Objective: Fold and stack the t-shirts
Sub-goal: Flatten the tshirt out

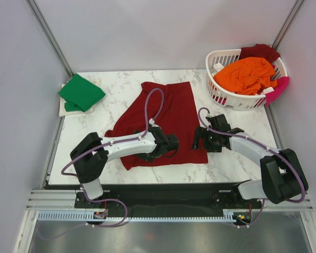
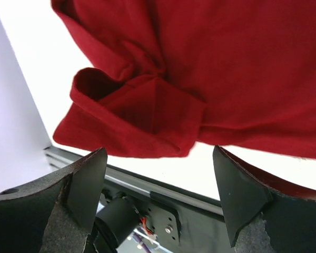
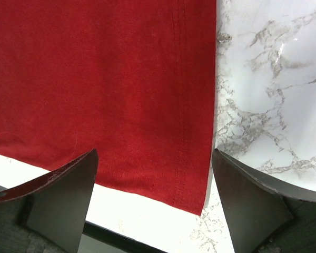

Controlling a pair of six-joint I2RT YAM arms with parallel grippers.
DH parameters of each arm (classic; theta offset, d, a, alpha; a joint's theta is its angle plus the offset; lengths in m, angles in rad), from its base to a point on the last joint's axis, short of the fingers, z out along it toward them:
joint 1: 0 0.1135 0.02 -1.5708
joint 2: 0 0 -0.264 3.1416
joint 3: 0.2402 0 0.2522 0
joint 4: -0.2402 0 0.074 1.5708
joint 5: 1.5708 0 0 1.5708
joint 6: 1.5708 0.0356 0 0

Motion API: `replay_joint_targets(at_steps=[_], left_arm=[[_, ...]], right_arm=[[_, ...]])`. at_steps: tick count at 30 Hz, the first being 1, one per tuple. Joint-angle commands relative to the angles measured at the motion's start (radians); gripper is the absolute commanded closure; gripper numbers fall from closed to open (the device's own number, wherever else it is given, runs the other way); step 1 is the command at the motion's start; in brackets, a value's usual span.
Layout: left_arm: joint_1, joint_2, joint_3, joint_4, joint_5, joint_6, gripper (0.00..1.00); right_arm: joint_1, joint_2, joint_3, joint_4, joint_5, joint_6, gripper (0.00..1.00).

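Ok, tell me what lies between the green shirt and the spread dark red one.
Nothing: in the top view only bare marble table separates the green shirt from the dark red shirt.

The left arm (image 1: 121, 146) extended rightward from its base at the near-left corner, its white link angled slightly away from the near edge; the left gripper (image 1: 172, 143) pointed down and back to the left, its dark fingers (image 2: 81, 184) spread wide; the right arm (image 1: 250, 149) extended leftward from the near-right base; the right gripper (image 1: 199, 140) faced the left one, near but apart, its fingers (image 3: 63, 197) likewise spread wide.
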Motion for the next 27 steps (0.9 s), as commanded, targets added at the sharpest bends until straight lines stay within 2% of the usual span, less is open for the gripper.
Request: replay_joint_targets(at_steps=[1, 6, 12, 22, 26, 27], left_arm=[[-0.006, 0.038, 0.024, -0.099, -0.100, -0.083, 0.12], [-0.008, 0.089, 0.016, -0.099, -0.117, -0.101, 0.16], [-0.008, 0.110, -0.004, -0.109, -0.146, -0.134, 0.29], [-0.006, 0.130, 0.001, -0.142, -0.193, -0.175, 0.58], [0.000, 0.127, -0.008, -0.144, -0.198, -0.181, 0.64], [0.000, 0.127, -0.011, -0.144, -0.198, -0.181, 0.68]], right_arm=[[0.004, -0.008, -0.010, 0.031, -0.014, -0.021, 0.02], [0.002, -0.005, -0.017, 0.037, -0.017, -0.029, 0.02], [0.001, 0.002, -0.017, 0.045, -0.023, -0.032, 0.02], [0.001, 0.006, -0.018, 0.045, -0.025, -0.036, 0.02], [0.001, 0.007, -0.018, 0.047, -0.023, -0.036, 0.02], [0.001, 0.007, -0.017, 0.045, -0.025, -0.036, 0.02]])
